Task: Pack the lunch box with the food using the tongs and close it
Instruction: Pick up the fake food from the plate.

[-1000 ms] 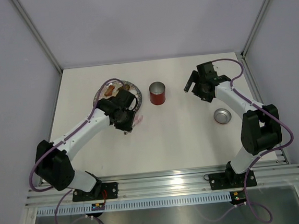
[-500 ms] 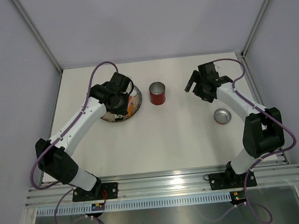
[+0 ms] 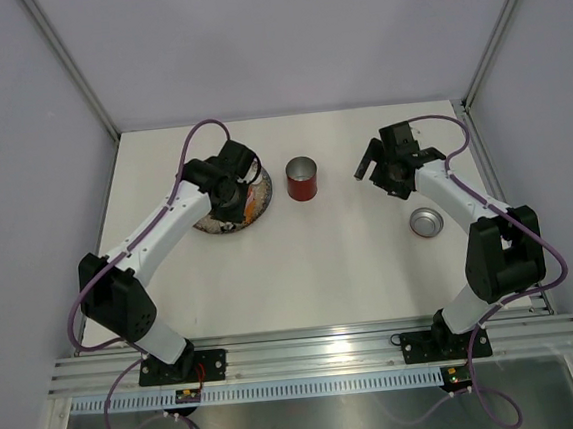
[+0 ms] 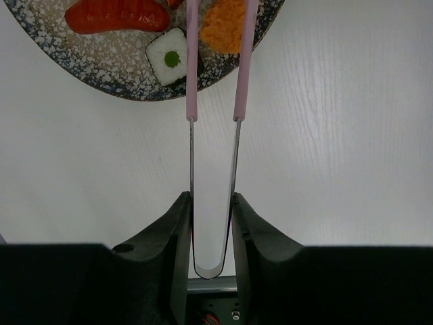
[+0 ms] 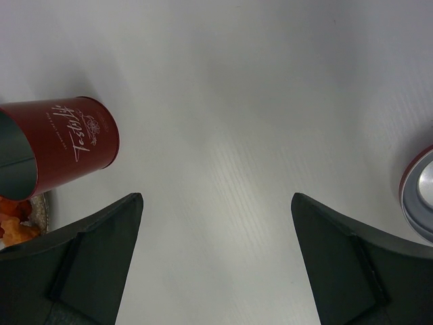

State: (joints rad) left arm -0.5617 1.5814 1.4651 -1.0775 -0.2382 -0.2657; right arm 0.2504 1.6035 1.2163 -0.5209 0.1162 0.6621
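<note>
One second on, left pincer clamping tongs has swung over plate; right pincer gapes.

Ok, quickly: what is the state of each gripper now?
Left gripper: shut on the slim pale pink V-shaped tongs.
Right gripper: open, holding nothing.

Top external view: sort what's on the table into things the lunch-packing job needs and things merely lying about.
Needed: red lunch box; lid, off and silver side up; pink tongs; food pieces.
Lying about: speckled plate, merely carrying the food.
</note>
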